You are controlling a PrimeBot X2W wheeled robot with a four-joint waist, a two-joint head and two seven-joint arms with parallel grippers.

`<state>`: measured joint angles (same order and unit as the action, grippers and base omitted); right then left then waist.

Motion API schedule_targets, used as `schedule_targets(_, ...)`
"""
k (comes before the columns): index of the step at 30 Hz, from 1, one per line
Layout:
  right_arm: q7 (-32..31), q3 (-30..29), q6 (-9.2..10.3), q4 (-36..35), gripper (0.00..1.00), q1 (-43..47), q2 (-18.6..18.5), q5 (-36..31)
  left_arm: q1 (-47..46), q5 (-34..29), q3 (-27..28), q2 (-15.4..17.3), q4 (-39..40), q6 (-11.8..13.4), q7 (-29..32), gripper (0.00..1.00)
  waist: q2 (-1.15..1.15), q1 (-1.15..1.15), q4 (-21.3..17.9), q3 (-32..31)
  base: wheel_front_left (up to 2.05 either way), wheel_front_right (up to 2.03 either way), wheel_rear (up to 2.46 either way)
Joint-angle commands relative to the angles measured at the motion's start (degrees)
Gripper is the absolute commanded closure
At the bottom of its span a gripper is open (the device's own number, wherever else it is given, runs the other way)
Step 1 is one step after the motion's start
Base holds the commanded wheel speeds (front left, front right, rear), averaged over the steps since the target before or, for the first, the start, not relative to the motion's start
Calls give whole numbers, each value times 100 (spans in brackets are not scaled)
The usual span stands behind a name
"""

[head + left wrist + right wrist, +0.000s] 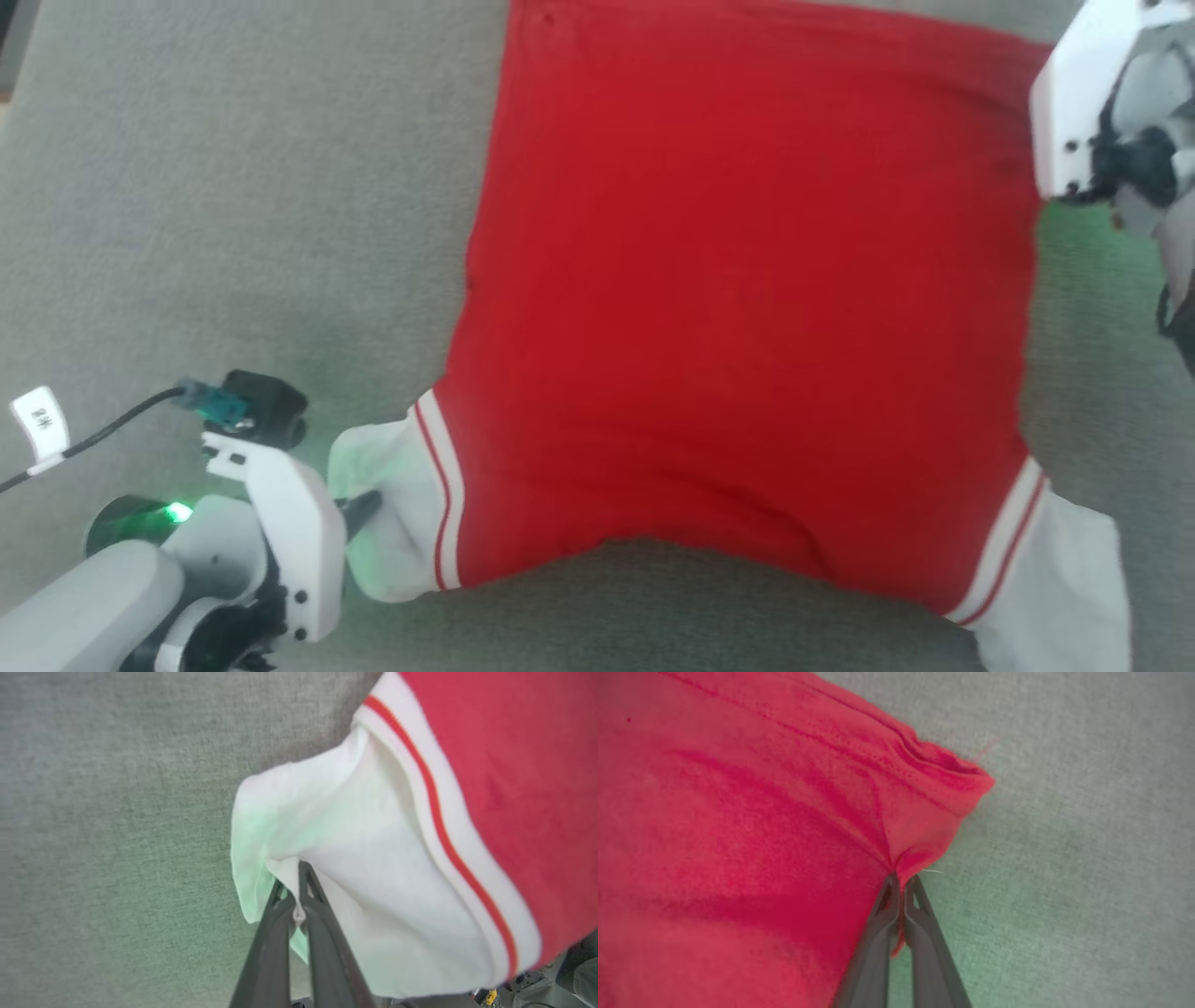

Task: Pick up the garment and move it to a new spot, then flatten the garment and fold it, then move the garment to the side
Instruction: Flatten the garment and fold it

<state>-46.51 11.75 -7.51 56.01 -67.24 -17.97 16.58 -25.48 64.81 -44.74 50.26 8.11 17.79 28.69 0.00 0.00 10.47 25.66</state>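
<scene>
A bright red garment [738, 308] lies spread across a grey-green fabric surface [233, 187], its hem toward the far side and its 2 white sleeves toward the robot, as seen from the head camera. The left gripper [296, 896] has its 2 dark fingers closed together on a pinch of the left sleeve [397, 504], just outside the red-and-white stripe trim [443, 495]; a small tuft of white cloth shows between the tips in the left wrist view. The right gripper [901, 886] has its fingers likewise pressed together on the red cloth just beside the far right hem corner [952, 779], where creases fan out from the pinch. The right sleeve [1064, 579] lies loose at the near right, held by neither gripper. Judging by the broad, mostly smooth red panel, the garment appears to sit at its working spot and the flattening looks well advanced, though the near edge bows inward and the left sleeve is bunched. No fold shows in the cloth, so the folding and the final move to the side appear to remain.
</scene>
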Motion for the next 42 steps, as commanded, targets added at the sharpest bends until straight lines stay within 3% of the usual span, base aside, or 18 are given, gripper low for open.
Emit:
schedule_targets(1,-136,159,3,-26,100,287,-66,134,101,35,35,75,-42,77,-22,100,0,0,-163,-145,0,0,0)
schedule_targets(8,-719,1126,2,-1479,100,1085,-506,1355,325,133,153,359,116,233,-68,100,0,0,-555,-423,0,0,0)
schedule_targets(12,-1084,1389,1,-2534,100,1758,-884,1973,428,146,219,535,186,301,-65,100,0,0,-761,-564,0,0,0)
schedule_targets(20,-1854,1188,1,-4423,100,3309,-1390,2602,565,250,337,793,333,415,-76,100,0,0,-1109,-730,0,0,0)
schedule_targets(26,-2238,550,1,-5482,100,4508,-1270,2478,597,261,382,883,433,461,-93,100,0,0,-1270,-721,0,0,0)
schedule_targets(32,-2168,-116,2,-5809,100,5418,-701,2007,523,238,381,868,428,430,-74,100,0,0,-1326,-639,0,0,0)
schedule_targets(33,-2095,-189,2,-5745,95,5510,-591,1895,513,242,378,858,414,416,-70,100,0,0,-1329,-626,0,0,0)
schedule_targets(34,-1966,-245,2,-5705,60,5561,-518,1725,502,242,375,849,396,397,-68,100,0,0,-1329,-617,0,0,0)
schedule_targets(35,-1862,-351,8,-5647,0,5580,-427,1612,493,244,373,841,382,379,-66,100,0,0,-1331,-611,0,0,0)
schedule_targets(38,-1773,-523,7,-5686,0,5571,-199,1487,478,260,366,822,336,352,-64,100,0,0,-1333,-620,0,0,0)
schedule_targets(42,-1918,-750,4,-6270,0,5499,-173,1416,486,249,344,791,299,319,-65,100,0,0,-1312,-678,0,0,0)
